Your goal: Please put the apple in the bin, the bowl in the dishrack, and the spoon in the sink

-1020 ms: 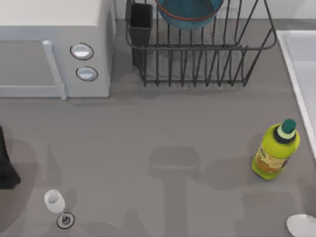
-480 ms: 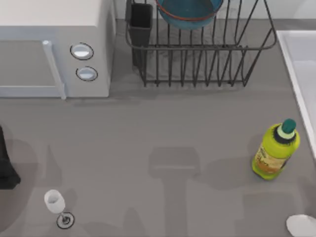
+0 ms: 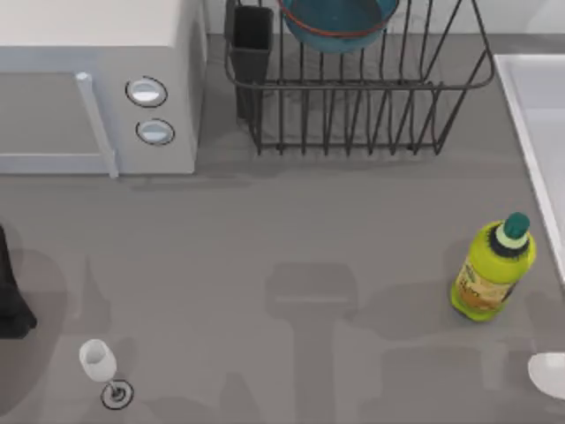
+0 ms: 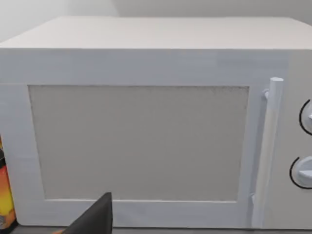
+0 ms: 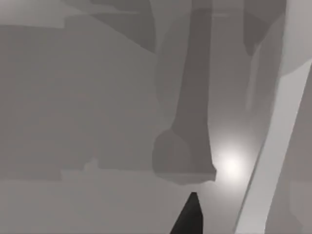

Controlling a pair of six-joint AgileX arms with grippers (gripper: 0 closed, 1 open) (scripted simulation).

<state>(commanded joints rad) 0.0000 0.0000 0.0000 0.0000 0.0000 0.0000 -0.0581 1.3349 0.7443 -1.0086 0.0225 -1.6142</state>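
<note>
Bowl (image 3: 337,22), round, teal, glossy, inside wire dishrack (image 3: 371,97); smooth oval spoon (image 3: 549,374) below-right of dishrack. Claw states: cannot tell.

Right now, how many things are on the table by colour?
White: 4 - microwave, wine glass, sink, spoon
Black: 1 - dishrack
Blue: 1 - bowl
Green: 1 - bottle
Total: 7

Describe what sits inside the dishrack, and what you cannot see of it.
The bowl sits in the dishrack, behind its front bars, teal inside showing. The picture's top edge cuts off its far part. A dark utensil cup stands at the rack's left corner; its contents cannot be seen.
</note>
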